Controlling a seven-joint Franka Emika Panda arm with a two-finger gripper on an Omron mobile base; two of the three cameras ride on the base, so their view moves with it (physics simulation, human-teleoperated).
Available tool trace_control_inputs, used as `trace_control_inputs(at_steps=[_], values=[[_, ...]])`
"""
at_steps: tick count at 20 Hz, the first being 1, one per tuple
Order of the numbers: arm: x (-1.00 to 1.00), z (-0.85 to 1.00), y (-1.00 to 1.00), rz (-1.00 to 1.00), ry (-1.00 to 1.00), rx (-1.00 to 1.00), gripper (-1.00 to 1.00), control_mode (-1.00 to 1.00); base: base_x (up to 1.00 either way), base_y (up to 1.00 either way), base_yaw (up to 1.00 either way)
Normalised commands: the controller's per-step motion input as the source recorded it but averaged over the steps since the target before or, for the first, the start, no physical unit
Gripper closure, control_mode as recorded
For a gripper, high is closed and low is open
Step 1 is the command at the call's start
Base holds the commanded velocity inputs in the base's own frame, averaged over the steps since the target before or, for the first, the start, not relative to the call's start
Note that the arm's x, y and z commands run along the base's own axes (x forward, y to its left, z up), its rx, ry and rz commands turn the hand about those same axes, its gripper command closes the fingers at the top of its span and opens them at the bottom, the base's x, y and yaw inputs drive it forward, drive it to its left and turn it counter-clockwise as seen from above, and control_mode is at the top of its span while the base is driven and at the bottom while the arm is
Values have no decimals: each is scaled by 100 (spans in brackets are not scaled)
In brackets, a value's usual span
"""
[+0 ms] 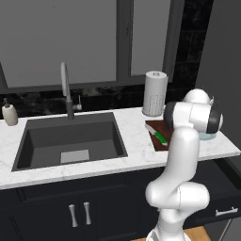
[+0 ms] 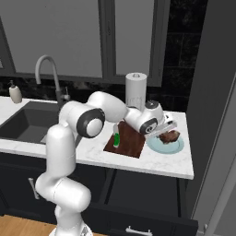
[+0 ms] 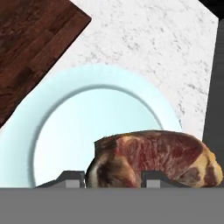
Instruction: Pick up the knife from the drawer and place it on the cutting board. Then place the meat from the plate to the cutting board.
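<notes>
Now the knife (image 2: 116,139) is seen lying on the cutting board (image 2: 131,144), so the meat (image 3: 153,159) step is in hand. On the plate (image 3: 65,131), at 3 o'clock of the board, the meat is straddled by the gripper (image 3: 113,177), jaws narrowed about it; a firm hold cannot be told. Next, a lift is called for.

In the left base view the arm's white forearm is covering the right part of the cutting board (image 1: 157,136) and nearly all of the plate (image 1: 207,137), leaving just a pale sliver showing. The knife (image 1: 157,133) is lying with its blade too small to make out clearly. In the hand view the meat (image 3: 153,157) is being cut off at the bottom, so whether the gripper (image 3: 113,178) fingertips (image 3: 74,177) are touching it is not telling. The board is running off the top-left edge there.
</notes>
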Motion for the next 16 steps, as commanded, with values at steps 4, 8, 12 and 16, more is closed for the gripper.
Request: trace_control_inputs(at_steps=[4,8,12,16], values=[[-2,90,62,22,-8,0,100,-100,0,0,0],[-3,74,91,26,-7,0,100,-100,0,0,0],[0,24,92,35,-1,4,100,-100,0,0,0],[0,-6,66,40,0,14,100,-100,0,0,0]])
